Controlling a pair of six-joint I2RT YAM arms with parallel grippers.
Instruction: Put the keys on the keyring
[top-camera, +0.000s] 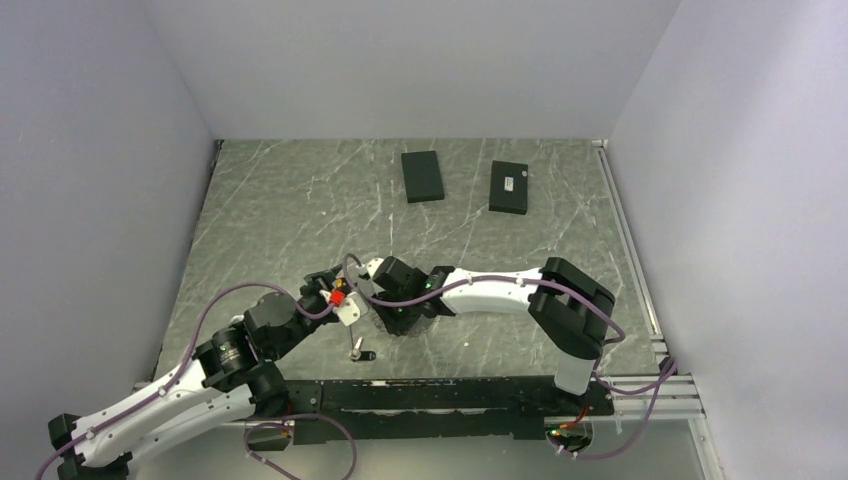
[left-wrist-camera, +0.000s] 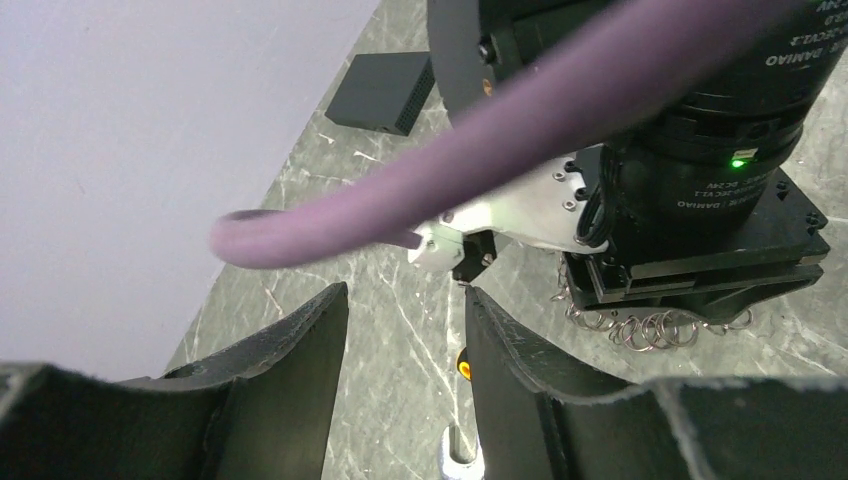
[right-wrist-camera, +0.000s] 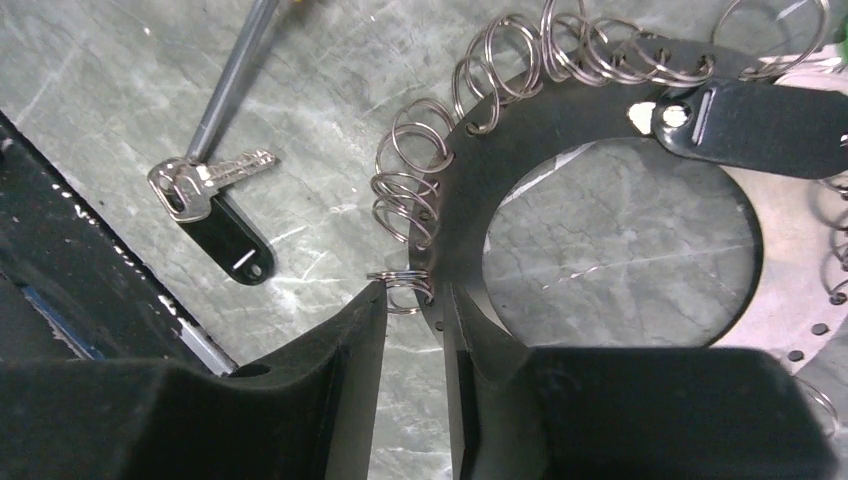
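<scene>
Over on the left, the left gripper (left-wrist-camera: 405, 300) stands half apart, with bare table showing in the gap. Low against its right finger sit an orange speck and a silver bit, both too cut off to name. Ahead of it a purple cable (left-wrist-camera: 500, 150) crosses the view and hides much of the other arm's wrist, under which a string of small wire rings (left-wrist-camera: 650, 328) pokes out.

At the right gripper (right-wrist-camera: 412, 300), a key (right-wrist-camera: 222, 235) with a black tag lies well off to the left of the fingers. A metal shaft (right-wrist-camera: 235, 70) touches its bow and runs out of frame at the top. The fingers are drawn narrow, with one small split ring (right-wrist-camera: 405, 285) at their tips; whether they pinch it cannot be told. The keyring (right-wrist-camera: 470, 230) lies just beyond the right finger, which covers its near edge. A second black tag lies across the keyring's far side.
</scene>
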